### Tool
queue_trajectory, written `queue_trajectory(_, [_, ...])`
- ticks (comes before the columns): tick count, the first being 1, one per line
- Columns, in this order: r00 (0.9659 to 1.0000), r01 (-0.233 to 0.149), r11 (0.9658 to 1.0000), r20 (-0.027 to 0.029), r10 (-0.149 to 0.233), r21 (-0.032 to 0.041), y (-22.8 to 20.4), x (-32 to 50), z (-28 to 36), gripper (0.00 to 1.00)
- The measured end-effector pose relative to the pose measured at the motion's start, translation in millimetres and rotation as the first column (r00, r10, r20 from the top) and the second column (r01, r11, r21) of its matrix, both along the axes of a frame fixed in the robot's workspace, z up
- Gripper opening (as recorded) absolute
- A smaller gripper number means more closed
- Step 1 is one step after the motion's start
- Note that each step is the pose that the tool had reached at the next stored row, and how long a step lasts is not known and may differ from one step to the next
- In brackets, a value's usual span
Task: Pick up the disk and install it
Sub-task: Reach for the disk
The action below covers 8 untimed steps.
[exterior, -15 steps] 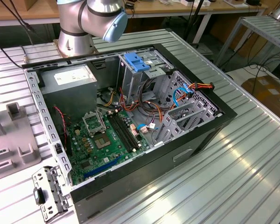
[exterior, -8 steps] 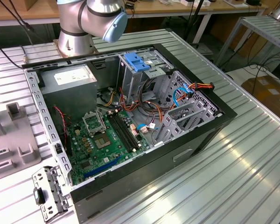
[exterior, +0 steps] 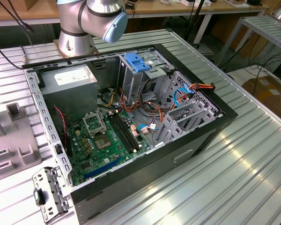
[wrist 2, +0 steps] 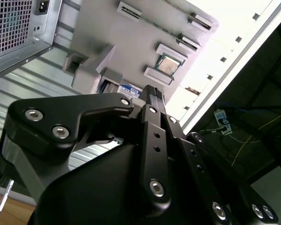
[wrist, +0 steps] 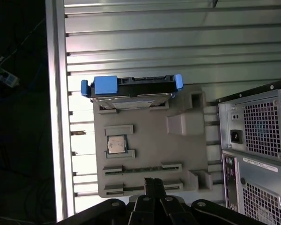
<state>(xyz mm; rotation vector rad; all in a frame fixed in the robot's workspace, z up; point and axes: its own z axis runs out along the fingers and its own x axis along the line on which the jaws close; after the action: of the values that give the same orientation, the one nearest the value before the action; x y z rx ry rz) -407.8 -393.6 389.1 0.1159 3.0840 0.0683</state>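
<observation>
End effector [wrist: 154, 185] pinched closed, empty (well apart from disk [wrist: 131, 87], on edge in holder [wrist: 150, 145]); pick not started, you'll need it opened first.

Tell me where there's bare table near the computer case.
Widest bare stretch: the ribbed table on the exterior view's right of the computer case. Another strip lies beyond the disk on the grey fixture, in the first wrist view. Crowded: inside the case, and around the fixture and loose metal bracket.
</observation>
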Motion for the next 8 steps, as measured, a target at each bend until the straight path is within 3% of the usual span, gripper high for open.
queue_trajectory(2, [1.0000, 0.000, 1.0000, 0.0000, 0.000, -0.0020, 1.4, 0.0, -0.4, 0.11])
queue_trajectory(4, [1.0000, 0.000, 1.0000, 0.0000, 0.000, -0.0084, 2.9, 0.0, -0.9, 0.11])
queue_trajectory(6, [1.0000, 0.000, 0.9991, -0.0001, 0.000, -0.0420, 4.5, 0.0, -1.3, 0.11])
queue_trajectory(7, [1.0000, 0.000, 0.9986, 0.0000, 0.000, -0.0533, 4.7, 0.0, -1.4, 0.11])
queue_trajectory(8, [1.0000, 0.000, 0.9974, -0.0001, 0.000, -0.0714, 5.1, -0.1, -1.5, 0.11])
